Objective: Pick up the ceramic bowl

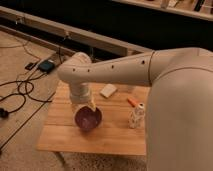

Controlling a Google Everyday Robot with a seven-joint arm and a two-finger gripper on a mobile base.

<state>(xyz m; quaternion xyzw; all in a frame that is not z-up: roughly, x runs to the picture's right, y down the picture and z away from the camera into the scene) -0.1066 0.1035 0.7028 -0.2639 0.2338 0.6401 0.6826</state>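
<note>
Off on the floor at left, cables [22, 86] sprawl about. On the table [60, 135], the bowl [88, 120] sits left of middle, with the gripper [86, 107] right at its back rim, fingers spread, can't tell if they're touching it. Then a pale block [108, 90], something orange [132, 102], and a bottle [136, 116].

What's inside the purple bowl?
Nothing shows in the bowl; the part of its inside that is visible looks empty. The gripper is right at its back rim and hides that part.
</note>
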